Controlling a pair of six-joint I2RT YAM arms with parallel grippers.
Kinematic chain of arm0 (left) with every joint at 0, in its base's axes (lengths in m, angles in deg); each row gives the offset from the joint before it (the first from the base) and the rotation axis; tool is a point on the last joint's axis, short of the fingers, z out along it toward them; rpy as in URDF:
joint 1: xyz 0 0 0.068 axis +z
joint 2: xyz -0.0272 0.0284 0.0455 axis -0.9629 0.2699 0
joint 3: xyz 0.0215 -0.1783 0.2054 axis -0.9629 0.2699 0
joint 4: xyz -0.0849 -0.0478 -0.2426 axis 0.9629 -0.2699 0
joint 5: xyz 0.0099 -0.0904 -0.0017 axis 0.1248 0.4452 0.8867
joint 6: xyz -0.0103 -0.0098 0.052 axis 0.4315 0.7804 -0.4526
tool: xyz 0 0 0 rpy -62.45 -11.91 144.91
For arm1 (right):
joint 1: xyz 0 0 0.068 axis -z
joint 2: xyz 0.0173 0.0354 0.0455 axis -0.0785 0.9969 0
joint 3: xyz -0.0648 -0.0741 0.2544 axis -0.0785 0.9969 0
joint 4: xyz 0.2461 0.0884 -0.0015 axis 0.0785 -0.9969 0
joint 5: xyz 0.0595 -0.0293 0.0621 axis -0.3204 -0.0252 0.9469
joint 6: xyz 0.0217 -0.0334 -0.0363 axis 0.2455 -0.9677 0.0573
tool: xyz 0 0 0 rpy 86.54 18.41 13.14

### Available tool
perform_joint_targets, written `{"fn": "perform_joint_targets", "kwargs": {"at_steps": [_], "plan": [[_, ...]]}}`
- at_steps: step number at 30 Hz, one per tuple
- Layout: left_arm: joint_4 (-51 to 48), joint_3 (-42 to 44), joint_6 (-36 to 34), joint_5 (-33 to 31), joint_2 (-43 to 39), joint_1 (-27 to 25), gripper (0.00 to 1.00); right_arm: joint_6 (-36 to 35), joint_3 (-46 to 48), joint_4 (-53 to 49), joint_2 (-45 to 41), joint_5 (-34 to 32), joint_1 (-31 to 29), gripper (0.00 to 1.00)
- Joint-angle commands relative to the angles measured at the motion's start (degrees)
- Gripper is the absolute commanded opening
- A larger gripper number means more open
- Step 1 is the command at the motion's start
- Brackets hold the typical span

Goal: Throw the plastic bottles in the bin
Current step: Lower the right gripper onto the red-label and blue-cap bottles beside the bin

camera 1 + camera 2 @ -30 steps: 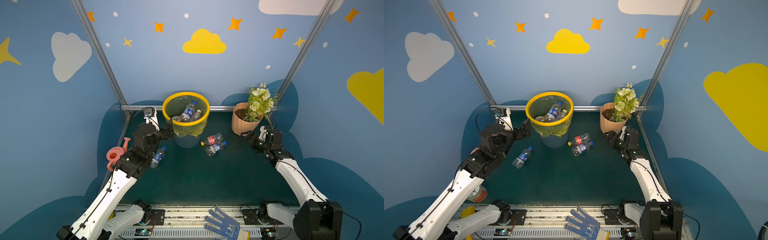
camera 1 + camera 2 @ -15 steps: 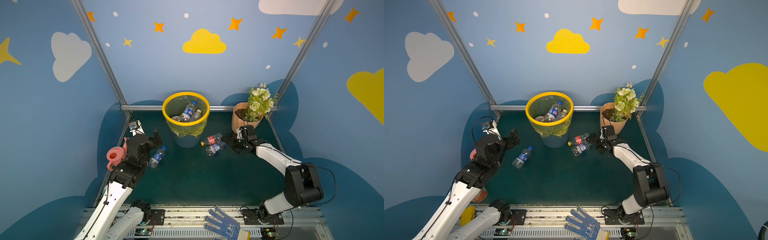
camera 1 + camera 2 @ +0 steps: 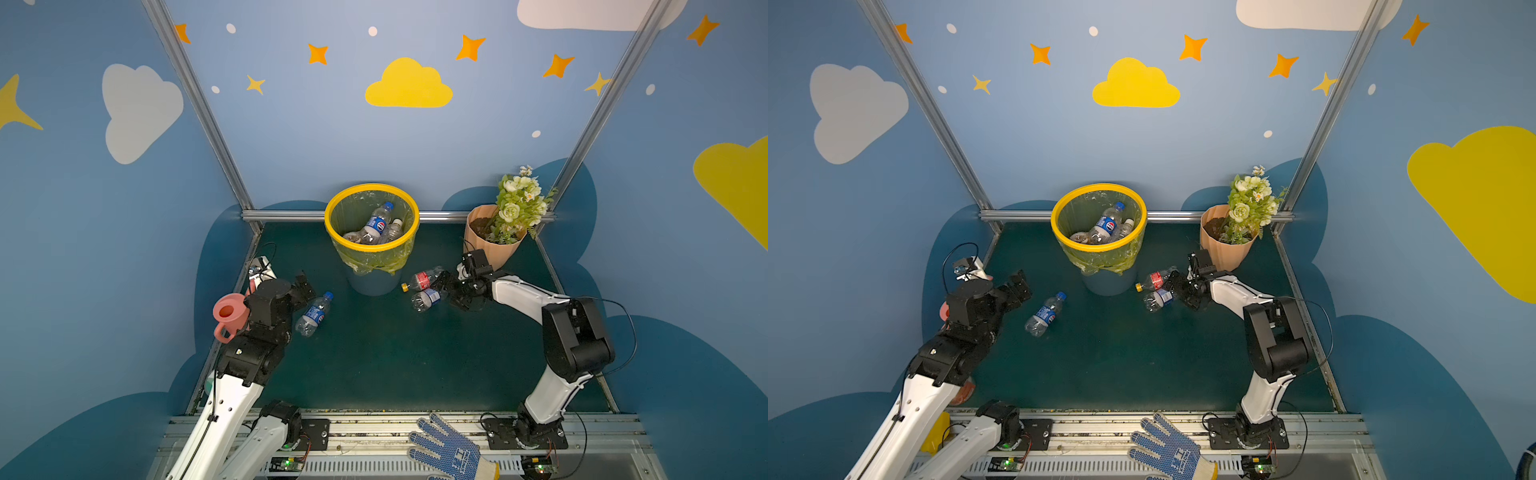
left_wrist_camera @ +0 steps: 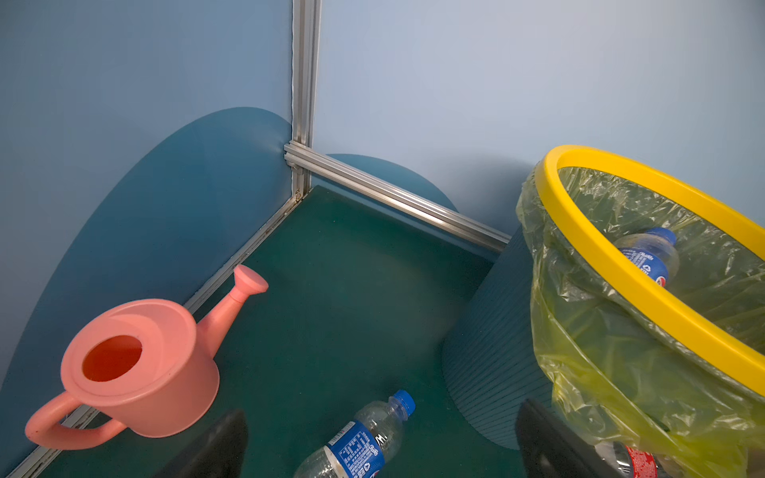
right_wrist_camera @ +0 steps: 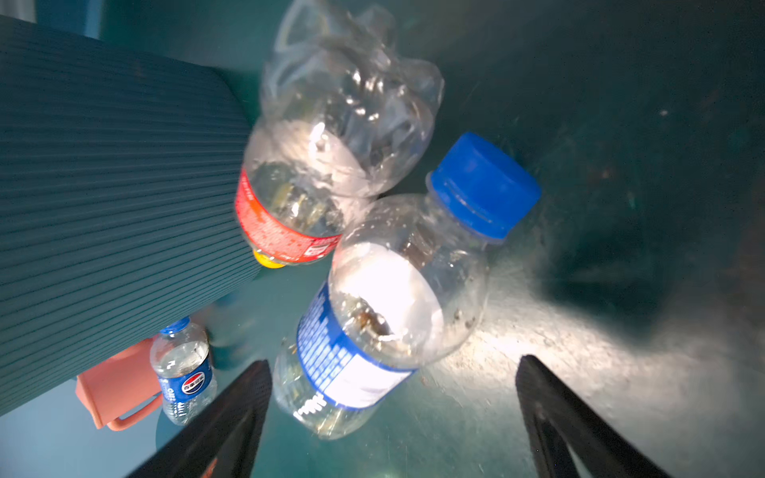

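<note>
The bin (image 3: 329, 220) stands at the back middle, yellow-rimmed, with several plastic bottles (image 3: 376, 224) inside. One bottle with a blue cap and blue label (image 3: 314, 313) lies on the green floor to its left. My left gripper (image 3: 305, 286) hovers open just beside it; in the left wrist view that bottle (image 4: 360, 445) lies between the fingers (image 4: 219, 447). Right of the bin lie a red-label bottle (image 3: 422, 280) and a blue-label bottle (image 3: 428, 298), touching. My right gripper (image 3: 451, 291) is open at them; the blue-label bottle (image 5: 393, 298) reaches between the fingertips (image 5: 232, 422).
A pink watering can (image 3: 227, 313) stands by the left wall, close behind my left arm. A peach flower pot (image 3: 490, 241) sits at the back right, just behind my right wrist. A blue knitted glove (image 3: 451, 451) lies on the front rail.
My left arm has drawn back from the bin's rim and dropped toward the lying blue-label bottle. My right arm swung from beside the pot over to the two bottles. Both stayed open.
</note>
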Motion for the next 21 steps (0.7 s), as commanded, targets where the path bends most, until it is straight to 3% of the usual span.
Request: {"fn": "perform_joint_targets", "kwargs": {"at_steps": [1, 9, 21], "plan": [[-1.0, 0.2, 0.6, 1.0, -0.4, 0.5, 1.0, 0.3, -2.6, -2.4, 1.5, 0.1, -1.1, 0.9], [-1.4, 0.6, 0.6, 1.0, -0.9, 1.0, 1.0, 1.0, -3.2, -3.1, 5.0, 0.2, -1.7, 0.88], [-1.9, 1.1, 0.9, 0.9, -1.7, 1.5, 1.0, 0.7, -2.5, -2.7, 7.9, 1.0, -1.8, 0.73]]}}
